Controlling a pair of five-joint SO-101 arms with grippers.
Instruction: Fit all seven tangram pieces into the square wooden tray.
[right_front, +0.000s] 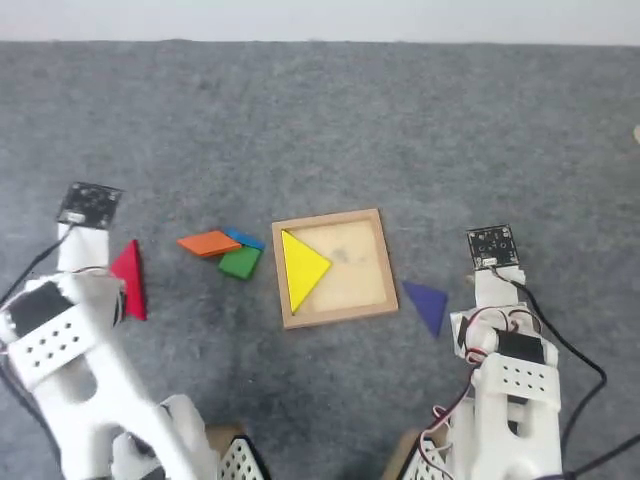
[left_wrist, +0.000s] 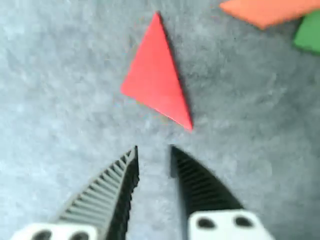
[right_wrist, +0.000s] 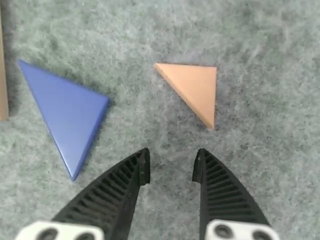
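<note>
**Only one of seven pieces seated in the tray**

Item 1: the square wooden tray (right_front: 362, 272) lies flat at mid-table on the grey felt (right_front: 320, 120). Inside, a yellow triangle (right_front: 302, 268) has its long edge along one wall and its apex toward the centre. This placement appears to keep the bare floor in one usable area.

Item 2: six pieces lie loose outside.
- An orange parallelogram (right_front: 208, 243), a light blue piece (right_front: 246, 239) and a green square (right_front: 240, 263) cluster together just beside the tray.
- A red triangle (left_wrist: 156, 75) lies farther out on that side.
- A dark blue triangle (right_wrist: 67, 112) lies near the opposite wall, with a tan triangle (right_wrist: 192, 90) just beyond it.

Item 3: the left gripper (left_wrist: 153, 149) hangs over bare felt close to the red triangle's corner, jaws narrowly parted and empty. The right gripper (right_wrist: 172, 151) rests short of the tan triangle, jaws moderately apart and empty. Each seems stationed by its nearest piece.
</note>
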